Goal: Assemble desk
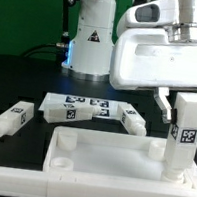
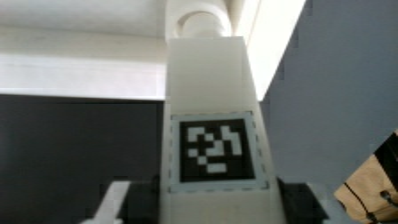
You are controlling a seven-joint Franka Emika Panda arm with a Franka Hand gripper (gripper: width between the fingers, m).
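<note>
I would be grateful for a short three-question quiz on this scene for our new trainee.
1. True or false: the leg in the claw lies flat on the table.
2. Where does that leg stand?
A. at the corner of the panel on the exterior view's right
B. on the marker board
C. against the robot's base
3. Fill in: in the wrist view, the face of the held leg carries a black-and-white square ___.

Key:
1. False: it is held upright.
2. A.
3. tag.
</note>
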